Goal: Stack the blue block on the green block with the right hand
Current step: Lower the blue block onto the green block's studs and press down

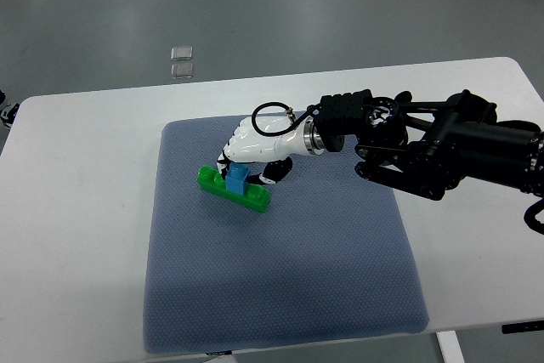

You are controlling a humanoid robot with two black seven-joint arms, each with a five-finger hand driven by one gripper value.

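Note:
A long green block [219, 187] lies on the blue-grey mat [280, 286], slanting from upper left to lower right. A small blue block [237, 178] sits on top of it, near its middle. My right hand [246, 155], white with black fingertips, comes in from the right and hangs just above and behind the blue block. Its fingers [226, 161] curl down around the blue block's far side and touch it. The left arm does not show.
The mat lies on a white table [76, 210]. The black right forearm [442, 146] spans the table's right side. Two small clear squares [181, 61] lie on the grey floor beyond the table's far edge.

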